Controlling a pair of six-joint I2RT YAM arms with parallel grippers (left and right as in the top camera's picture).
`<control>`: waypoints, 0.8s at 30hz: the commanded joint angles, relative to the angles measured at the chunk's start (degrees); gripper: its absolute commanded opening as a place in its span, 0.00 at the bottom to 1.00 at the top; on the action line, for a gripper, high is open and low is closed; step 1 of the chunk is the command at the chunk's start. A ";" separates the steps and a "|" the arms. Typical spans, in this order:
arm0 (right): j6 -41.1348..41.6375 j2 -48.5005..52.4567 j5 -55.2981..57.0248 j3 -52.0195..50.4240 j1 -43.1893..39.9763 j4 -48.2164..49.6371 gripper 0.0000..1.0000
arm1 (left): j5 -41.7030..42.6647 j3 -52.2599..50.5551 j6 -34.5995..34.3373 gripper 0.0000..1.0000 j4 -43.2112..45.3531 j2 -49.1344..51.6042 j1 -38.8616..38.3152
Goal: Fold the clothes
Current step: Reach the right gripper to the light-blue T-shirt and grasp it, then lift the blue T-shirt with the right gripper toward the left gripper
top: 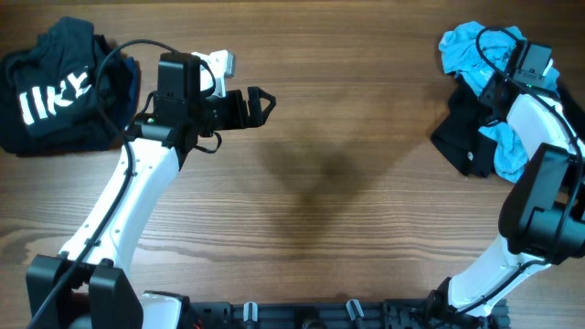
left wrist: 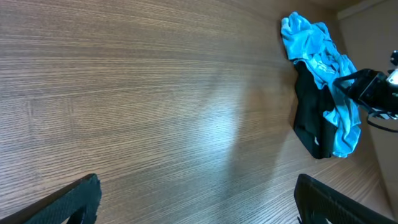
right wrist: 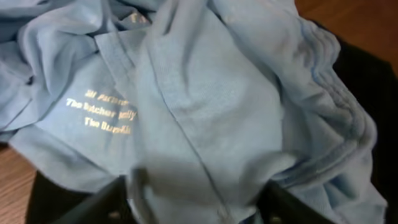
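Arm bases (top: 274, 315) sit at the near edge of the wooden table (top: 347, 201); the middle of the table is bare wood.

Left arm reaches up the left side; left gripper (top: 263, 102) hovers over the wood with jaws wide apart and nothing between them; in its wrist view both dark fingers (left wrist: 68, 202) sit at the bottom corners with only wood between.

Far left corner: a dark T-shirt (top: 55, 91) lies crumpled with white block lettering facing up, just beside the left arm's wrist, not touched by the gripper.

Far right corner: light-blue T-shirt (top: 466, 50) lies bunched, unfolded, draped over and partly around a black garment (top: 462, 137); both touch in one pile, and a second lobe of blue shows at the pile's near side.

Right arm bends up the right edge and comes down into that pile; right gripper (right wrist: 199, 208) is pressed into the blue cloth; its fingers (right wrist: 102, 205) show apart at the bottom of the wrist view with a fold of blue fabric bulging between them; the view is dim and blurred there, so cannot tell if they actually pinch it.

Pale printed lines (right wrist: 102, 112) show on the blue shirt, left of a seam.
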 commanded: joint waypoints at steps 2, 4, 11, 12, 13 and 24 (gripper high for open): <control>-1.33 1.81 -1.60 -0.57 -0.31 1.27 0.18 | -0.74 0.83 -0.07 1.00 0.22 0.52 -0.35; -1.40 1.86 -1.57 -0.57 -0.33 1.77 0.04 | -0.74 0.83 -0.07 1.00 0.26 0.52 -0.35; -2.84 -3.28 -5.44 -0.55 -0.26 1.77 0.04 | -0.72 0.83 -0.09 1.00 0.92 0.52 -0.35; -2.84 -4.72 -6.95 -0.55 -0.11 1.81 0.04 | -0.72 0.83 -0.09 1.00 1.05 0.52 -0.35; -2.86 -6.29 -8.35 -0.55 0.11 1.97 0.04 | -0.72 0.83 -0.09 1.00 1.07 0.52 -0.35; -9.20 -26.34 -23.80 1.01 12.76 3.28 0.04 | -1.81 0.85 -0.04 1.00 5.01 0.50 -0.13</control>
